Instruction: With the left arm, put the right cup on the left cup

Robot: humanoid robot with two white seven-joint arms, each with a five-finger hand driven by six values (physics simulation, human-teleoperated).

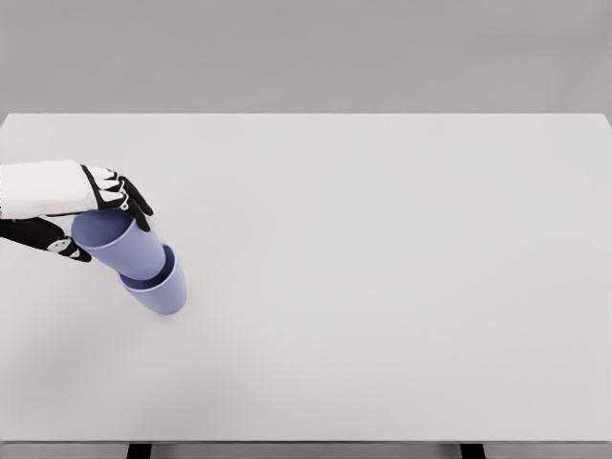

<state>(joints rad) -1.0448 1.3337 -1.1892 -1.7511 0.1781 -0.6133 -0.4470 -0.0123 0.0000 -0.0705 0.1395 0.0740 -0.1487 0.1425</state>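
Observation:
Two lavender-blue cups show in the head view at the left of the white table. The lower cup stands on the table. The upper cup is tilted to the left, its base sunk into the lower cup's mouth. My left hand comes in from the left edge and is shut on the upper cup near its rim, fingers over the far side and thumb on the near side. The right arm is out of view.
Behind the table's far edge is a plain grey backdrop. Two dark table legs show at the bottom edge.

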